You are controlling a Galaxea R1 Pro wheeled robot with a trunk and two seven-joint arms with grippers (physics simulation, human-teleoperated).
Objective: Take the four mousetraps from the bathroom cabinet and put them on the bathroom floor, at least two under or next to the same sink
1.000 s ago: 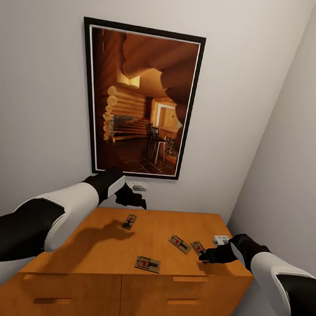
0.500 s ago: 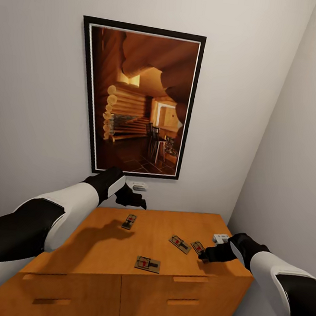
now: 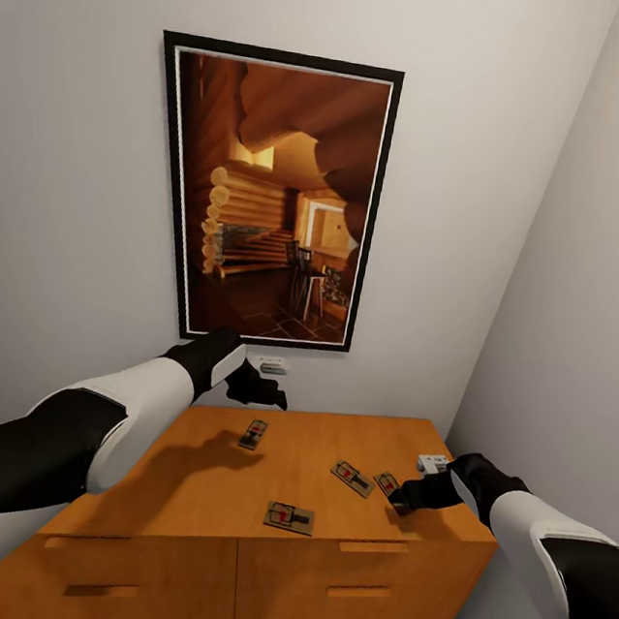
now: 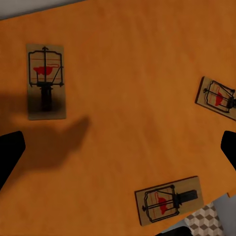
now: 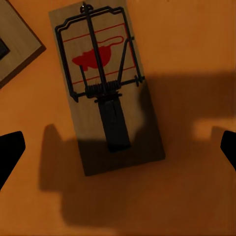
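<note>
Four mousetraps lie on the flat top of the orange-brown cabinet (image 3: 198, 490): one at the back (image 3: 254, 433), two side by side at the right (image 3: 352, 477) (image 3: 387, 484), one near the front edge (image 3: 289, 517). My left gripper (image 3: 269, 397) hovers open over the cabinet's back edge; its wrist view looks down on three traps (image 4: 45, 81) (image 4: 218, 96) (image 4: 169, 199). Low over the rightmost trap (image 5: 105, 88), my right gripper (image 3: 401, 502) stands open, its fingertips (image 5: 10, 152) on either side of the board and apart from it.
A large framed picture (image 3: 271, 197) hangs on the wall behind the cabinet. A grey wall (image 3: 580, 335) runs close along the cabinet's right side. Drawer fronts with handles (image 3: 356, 589) face me. A patch of cube-patterned floor (image 4: 206, 221) shows past the cabinet's front edge.
My right gripper has crept slightly left, closer over the rightmost mousetrap. The left arm and the traps have stayed put.
</note>
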